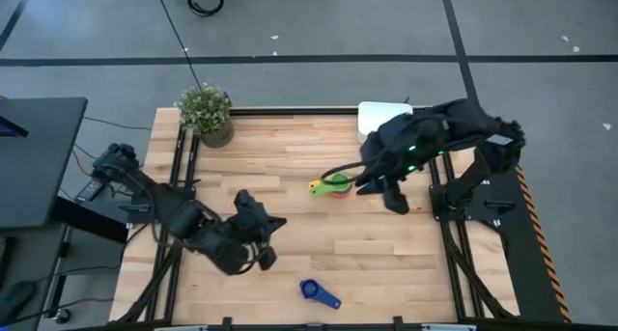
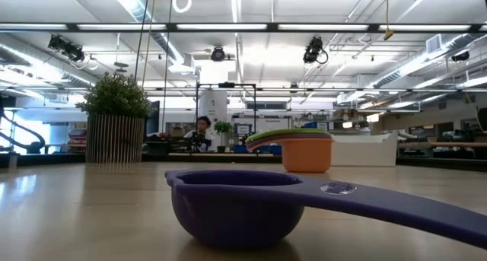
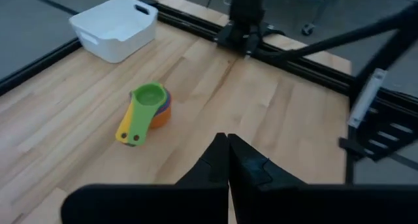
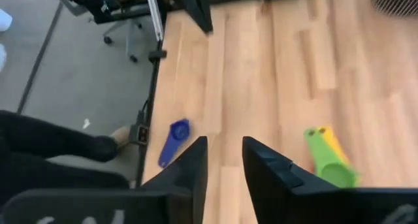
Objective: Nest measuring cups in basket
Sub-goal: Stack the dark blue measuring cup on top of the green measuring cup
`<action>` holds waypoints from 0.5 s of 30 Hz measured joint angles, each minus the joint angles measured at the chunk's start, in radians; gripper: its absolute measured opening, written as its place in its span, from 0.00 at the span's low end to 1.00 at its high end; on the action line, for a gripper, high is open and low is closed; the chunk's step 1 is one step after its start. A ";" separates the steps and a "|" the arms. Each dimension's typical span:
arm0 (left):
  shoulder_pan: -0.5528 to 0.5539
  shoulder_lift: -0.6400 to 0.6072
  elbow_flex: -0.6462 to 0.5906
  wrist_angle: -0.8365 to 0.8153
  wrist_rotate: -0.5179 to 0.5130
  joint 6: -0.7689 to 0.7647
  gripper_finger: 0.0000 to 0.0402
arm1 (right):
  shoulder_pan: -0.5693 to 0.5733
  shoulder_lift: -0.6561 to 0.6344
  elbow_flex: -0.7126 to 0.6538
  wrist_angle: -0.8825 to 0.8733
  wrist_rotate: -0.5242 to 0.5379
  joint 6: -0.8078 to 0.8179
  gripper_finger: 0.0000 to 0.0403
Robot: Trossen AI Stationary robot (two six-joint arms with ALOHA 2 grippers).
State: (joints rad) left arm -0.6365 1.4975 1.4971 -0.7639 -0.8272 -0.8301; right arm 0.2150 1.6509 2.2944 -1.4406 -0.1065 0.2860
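A nested stack of measuring cups (image 1: 333,184), green on top of yellow and orange, stands on its base mid-table; it also shows in the left wrist view as the stack (image 3: 147,110). One blue cup (image 1: 317,292) sits on its base near the front edge, its handle pointing toward the front right. The white basket (image 1: 379,112) stands at the far edge, partly under my right arm. My right gripper (image 1: 384,191) hangs open in the air just right of the stack. My left gripper (image 1: 272,227) is shut and holds nothing, raised left of centre.
A potted green plant (image 1: 205,112) stands at the far left corner. Dark frame rails run along the table's left and right edges. Bare wood lies between the stack and the blue cup. Beyond the table is an open room with a person (image 2: 202,128) far off.
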 joint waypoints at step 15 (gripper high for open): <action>-0.255 -0.041 0.000 -0.182 0.096 -0.204 0.00 | 0.099 0.296 0.000 0.000 -0.157 0.074 0.32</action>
State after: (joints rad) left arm -0.8917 1.4564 1.4967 -0.9460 -0.7309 -1.0340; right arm 0.3144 1.9470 2.2944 -1.4408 -0.2638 0.3601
